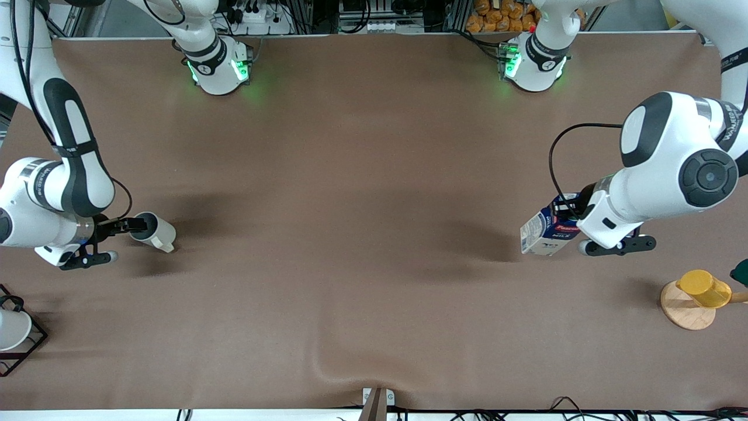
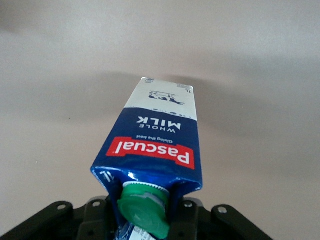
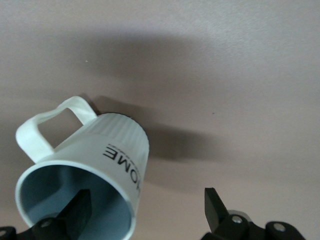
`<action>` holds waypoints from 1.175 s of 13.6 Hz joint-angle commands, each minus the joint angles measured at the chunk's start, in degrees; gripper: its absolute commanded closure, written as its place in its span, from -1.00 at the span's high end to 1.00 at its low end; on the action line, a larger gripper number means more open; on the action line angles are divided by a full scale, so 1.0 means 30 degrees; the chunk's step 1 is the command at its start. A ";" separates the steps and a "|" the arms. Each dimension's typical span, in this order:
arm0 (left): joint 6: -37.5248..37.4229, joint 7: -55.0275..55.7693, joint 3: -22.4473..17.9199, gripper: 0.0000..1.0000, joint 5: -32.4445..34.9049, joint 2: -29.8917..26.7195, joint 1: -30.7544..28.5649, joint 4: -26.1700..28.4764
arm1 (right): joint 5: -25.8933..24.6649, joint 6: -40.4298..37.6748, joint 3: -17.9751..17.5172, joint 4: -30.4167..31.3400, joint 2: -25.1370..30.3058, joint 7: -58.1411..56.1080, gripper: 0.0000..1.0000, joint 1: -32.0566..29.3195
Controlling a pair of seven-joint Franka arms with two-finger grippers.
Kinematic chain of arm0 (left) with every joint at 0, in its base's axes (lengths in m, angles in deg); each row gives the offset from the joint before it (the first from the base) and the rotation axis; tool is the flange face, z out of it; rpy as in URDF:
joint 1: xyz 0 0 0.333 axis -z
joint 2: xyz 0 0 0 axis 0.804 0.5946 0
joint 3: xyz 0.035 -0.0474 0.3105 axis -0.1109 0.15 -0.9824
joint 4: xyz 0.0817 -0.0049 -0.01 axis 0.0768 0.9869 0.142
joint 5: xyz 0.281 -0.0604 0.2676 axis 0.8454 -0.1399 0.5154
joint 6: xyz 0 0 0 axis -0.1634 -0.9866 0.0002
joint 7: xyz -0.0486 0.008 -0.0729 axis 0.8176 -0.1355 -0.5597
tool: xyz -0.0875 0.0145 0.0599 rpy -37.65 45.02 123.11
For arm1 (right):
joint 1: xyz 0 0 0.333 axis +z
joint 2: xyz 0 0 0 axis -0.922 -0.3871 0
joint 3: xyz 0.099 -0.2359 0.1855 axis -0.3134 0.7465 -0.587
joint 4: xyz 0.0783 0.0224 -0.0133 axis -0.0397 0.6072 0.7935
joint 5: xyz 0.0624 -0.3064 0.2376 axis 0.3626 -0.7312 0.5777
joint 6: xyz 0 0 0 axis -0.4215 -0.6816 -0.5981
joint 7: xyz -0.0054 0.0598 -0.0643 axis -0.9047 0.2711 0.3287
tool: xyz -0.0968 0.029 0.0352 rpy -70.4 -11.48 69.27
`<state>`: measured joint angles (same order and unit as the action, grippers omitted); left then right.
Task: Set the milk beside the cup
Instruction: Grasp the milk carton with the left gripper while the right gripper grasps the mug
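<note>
**A:** Which step is in hand?

**B:** The carry, by the look of it. The left tool point(image 1: 590, 225) is clamped on the top of the Pascual whole-milk carton point(image 1: 548, 228), its fingers either side of the green screw cap point(image 2: 144, 208). The carton hangs tilted, lower end toward the bench point(image 1: 362, 175), at the left arm's end of it; whether that end touches the cloth cannot be told.

**A:** And the cup?

**B:** The cream-white mug point(image 1: 153, 231) sits at the right arm's end, well apart from the milk. The right tool point(image 1: 120, 228) has one finger inside the rim and one outside, spread wider than the wall, so it reads as open around the rim rather than pinching it. The mug looks upright, its handle point(image 3: 50, 122) turned away from that tool.

**A:** What does the next move call for?

**B:** Probably a long travel along the bench toward the mug, then righting the carton and setting it down just beside the mug without knocking it.

**A:** Anything in the way?

**B:** The stretch between them is bare brown cloth. A yellow cup on a round wooden base point(image 1: 695, 298) stands nearer the front camera than the milk, off the path. A white cup in a black wire rack point(image 1: 14, 330) sits nearer the camera than the mug. The likelier obstacle is the right arm itself, crowding the mug.
</note>
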<state>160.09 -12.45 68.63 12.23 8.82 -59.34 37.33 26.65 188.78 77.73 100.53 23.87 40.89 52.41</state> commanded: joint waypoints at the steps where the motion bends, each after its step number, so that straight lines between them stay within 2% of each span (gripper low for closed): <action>1: -0.0709 -0.0023 -0.0026 -0.57 -0.0396 -0.0048 -0.0254 -0.0287 | 0.0455 0.1296 -0.0075 0.1668 0.0599 -0.0147 1.00 0.0074; 2: -0.0942 -0.0052 -0.0026 -0.57 -0.0367 -0.0222 -0.0283 -0.0287 | 0.0629 0.1766 -0.0134 0.1963 0.0600 -0.0089 1.00 0.0074; 3: -0.0973 -0.0082 -0.0026 -0.57 -0.0396 -0.0253 -0.0284 -0.0287 | 0.1443 0.1858 -0.0105 0.2082 0.0629 -0.0088 0.37 0.0045; 4: -0.0974 -0.0082 -0.0026 -0.57 -0.0367 -0.0224 -0.0284 -0.0258 | 0.2118 0.1830 -0.0105 0.2083 0.0658 -0.0088 -0.48 0.0044; 5: -0.0974 -0.0082 -0.0055 -0.57 -0.0367 -0.0195 -0.0284 -0.0258 | 0.2415 0.1801 -0.0105 0.2083 0.0687 -0.0088 -0.99 0.0044; 9: -0.1062 -0.0170 -0.0055 -0.57 -0.0396 -0.0224 -0.0430 -0.0287 | 0.3734 0.1742 -0.0105 0.1908 0.1330 -0.0264 -1.00 -0.0190; 12: -0.1179 -0.0199 -0.0055 -0.57 -0.0367 -0.0224 -0.0489 -0.0345 | 0.3736 0.0986 -0.0105 0.1266 0.2208 -0.0293 -1.00 -0.0161; 14: -0.1412 -0.0199 -0.0084 -0.57 -0.0396 -0.0108 -0.0489 -0.0726 | 0.4288 -0.1904 -0.0192 -0.0601 0.2533 -0.0060 -1.00 0.0131; 16: -0.1501 -0.0199 -0.0084 -0.57 -0.0396 0.0039 -0.0460 -0.0726 | 0.6829 -0.4867 -0.0339 -0.2829 0.2446 0.0377 -1.00 0.0569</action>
<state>157.10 -12.45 68.35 12.18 8.83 -60.48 36.09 41.57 181.02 76.97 97.59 30.89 40.99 52.77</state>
